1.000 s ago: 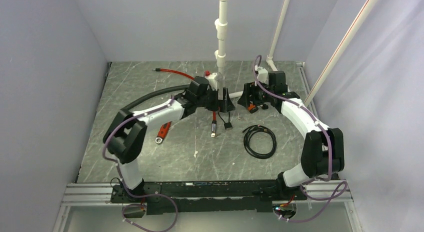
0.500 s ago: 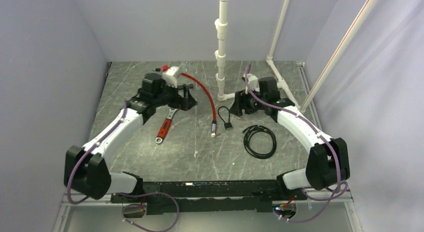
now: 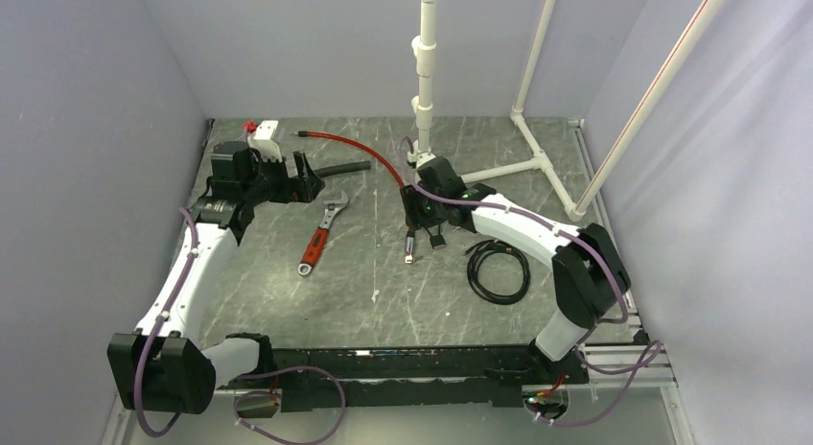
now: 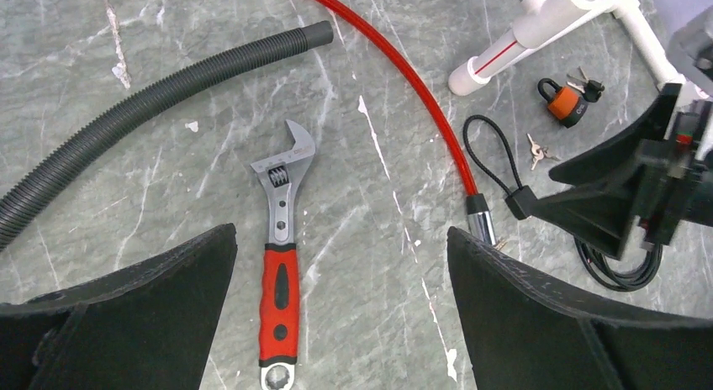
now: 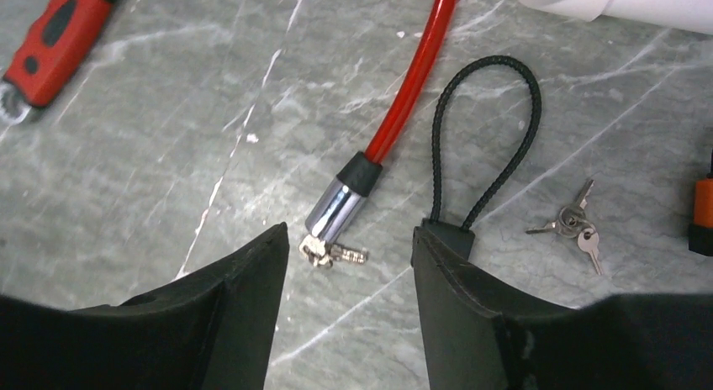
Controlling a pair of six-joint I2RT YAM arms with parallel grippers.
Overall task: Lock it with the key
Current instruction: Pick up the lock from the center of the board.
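Observation:
A black block on a thin black cord loop (image 5: 486,134), lies on the marble table beside the silver end (image 5: 338,208) of a red cable (image 5: 414,86). My right gripper (image 5: 349,239) hangs low over both with its jaws apart. Its right fingertip covers part of the black block, and nothing is held. A small metal piece (image 5: 336,254) sticks out of the cable end between the fingers. In the top view the black block sits just below the right gripper (image 3: 422,215). My left gripper (image 4: 340,239) is wide open and empty, far to the left (image 3: 305,176).
A red-handled wrench (image 3: 321,236) lies left of centre. Behind it lies a black ribbed hose (image 3: 331,169). A coiled black cable (image 3: 499,269) sits to the right. A small orange padlock (image 4: 562,100) and loose silver keys (image 5: 576,222) lie near the white pipe frame (image 3: 422,81).
My right gripper has swung left and down over the black block and cable end, its jaws narrowing. My left arm has pulled back to the far left, still wide open.

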